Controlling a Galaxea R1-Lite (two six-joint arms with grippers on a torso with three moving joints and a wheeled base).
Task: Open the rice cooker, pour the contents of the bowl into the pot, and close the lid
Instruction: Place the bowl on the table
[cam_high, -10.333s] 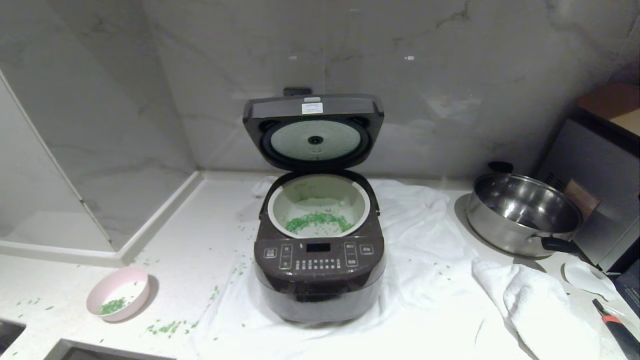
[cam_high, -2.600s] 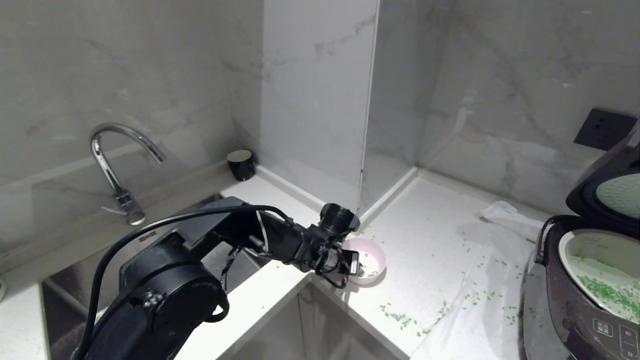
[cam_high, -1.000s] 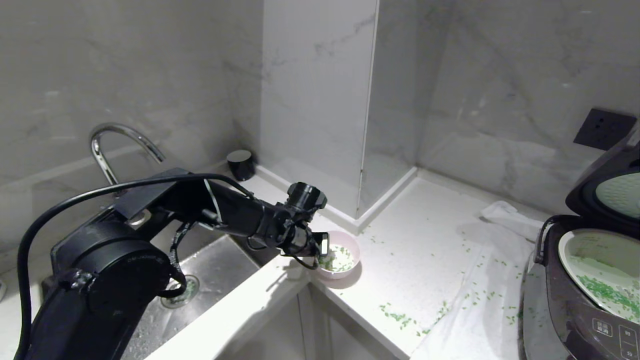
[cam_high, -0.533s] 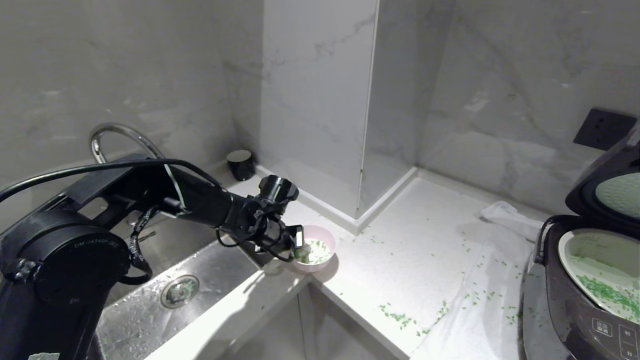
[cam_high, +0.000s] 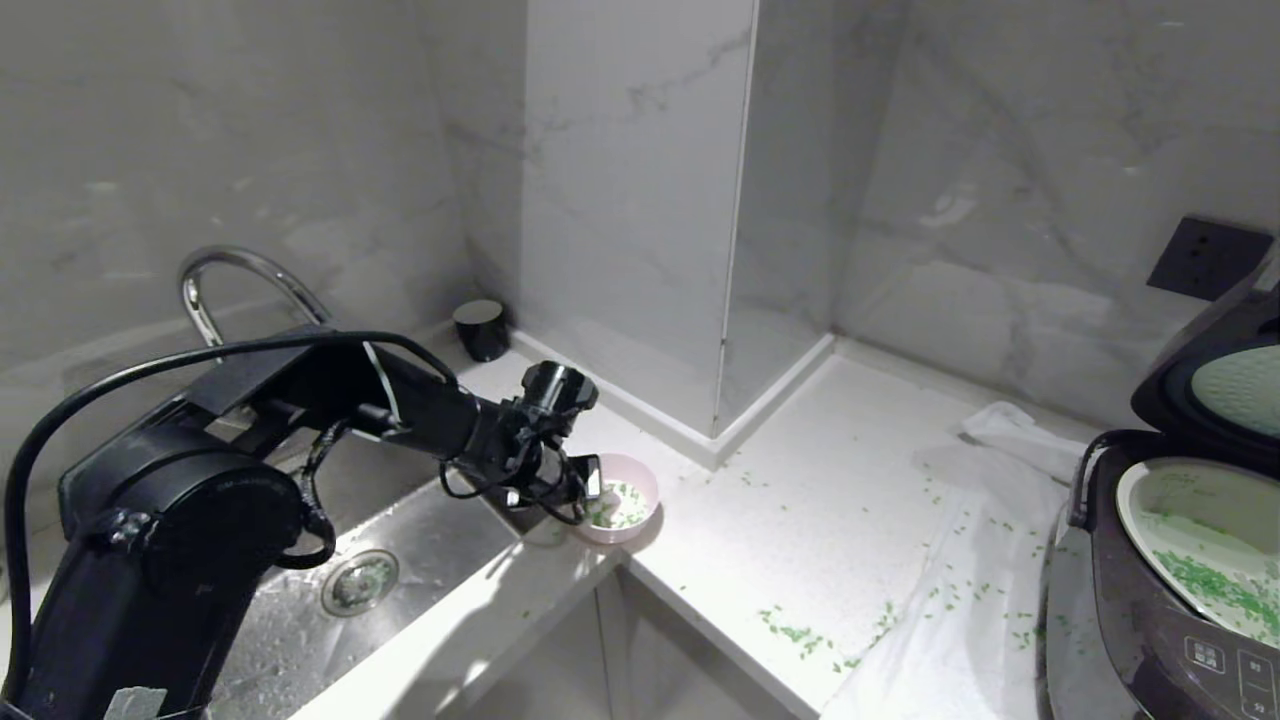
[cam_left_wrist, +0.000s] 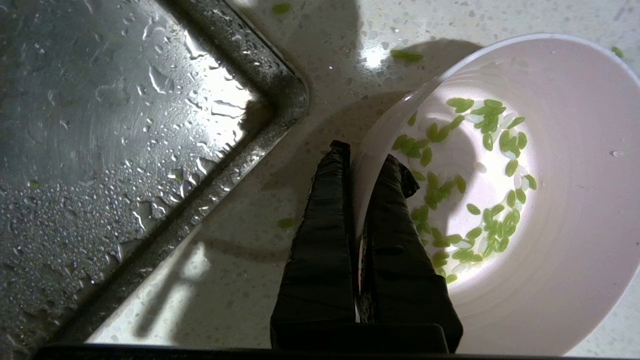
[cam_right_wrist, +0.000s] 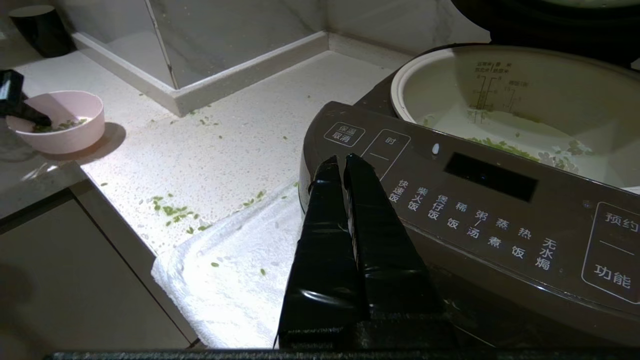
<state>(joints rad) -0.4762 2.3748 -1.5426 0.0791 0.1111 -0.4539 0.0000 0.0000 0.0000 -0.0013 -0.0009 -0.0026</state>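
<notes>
Head view. The left gripper (cam_high: 592, 478) pinches the near wall of the bowl (cam_high: 632, 497), one finger inside the rim and one outside, as the left wrist view confirms (cam_left_wrist: 364, 165). The bowl sits at the counter corner, at about 6 o'clock of the frame's centre, just beside the sink (cam_high: 330, 590), with the contents (cam_left_wrist: 465, 175) spread thinly over its white inside. The rice cooker (cam_high: 1150, 600) stands well apart at 4 o'clock, its lid (cam_high: 1215, 370) raised and the pot (cam_high: 1190, 540) exposed, some green bits already lying within.

Step in hand, as judged: repositioning the gripped bowl beside the sink. To do it well, keep the bowl level during transit, since a one-sided rim pinch lets it tip; later, bring the rim over the pot before tilting, as bits already litter the counter (cam_high: 840, 480) and the white cloth (cam_high: 960, 620).

Pose: the left arm reaches from 9 o'clock across the sink, forearm nearly level, the wrist at the bowl's sink-side edge. The right gripper (cam_right_wrist: 345, 165) is pressed together, empty, parked before the cooker's button panel.
</notes>
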